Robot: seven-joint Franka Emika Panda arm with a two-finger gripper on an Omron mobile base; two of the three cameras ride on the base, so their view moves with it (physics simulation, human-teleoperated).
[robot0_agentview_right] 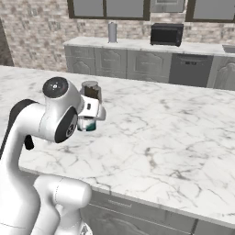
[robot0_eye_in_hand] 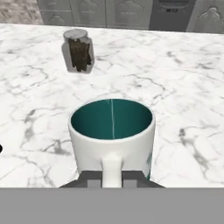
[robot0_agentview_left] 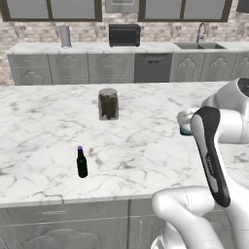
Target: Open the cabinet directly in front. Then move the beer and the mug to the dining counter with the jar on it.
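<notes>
My gripper (robot0_eye_in_hand: pixel 112 178) is shut on the handle of the mug (robot0_eye_in_hand: pixel 112 131), a pale mug with a teal inside. The mug (robot0_agentview_left: pixel 185 130) hangs at the right side of the dining counter (robot0_agentview_left: pixel 44 121), partly behind my arm. I cannot tell whether its base touches the marble. The mug (robot0_agentview_right: pixel 87 125) sits just under my hand (robot0_agentview_right: pixel 93 109). The jar (robot0_agentview_left: pixel 108 103), glass with dark contents, stands upright at mid-counter, left of and beyond the mug. The beer (robot0_agentview_left: pixel 81 163), a dark bottle with a purple cap, stands upright near the front edge, to the left. The cabinet is out of view.
Across an aisle runs a back worktop (robot0_agentview_left: pixel 92 47) under a brick wall, holding a black microwave (robot0_agentview_left: pixel 124 35), a grey canister (robot0_agentview_left: pixel 65 36) and a sink with a tap (robot0_agentview_left: pixel 199 44). A dishwasher (robot0_agentview_left: pixel 152 67) sits among the grey base cabinets below it.
</notes>
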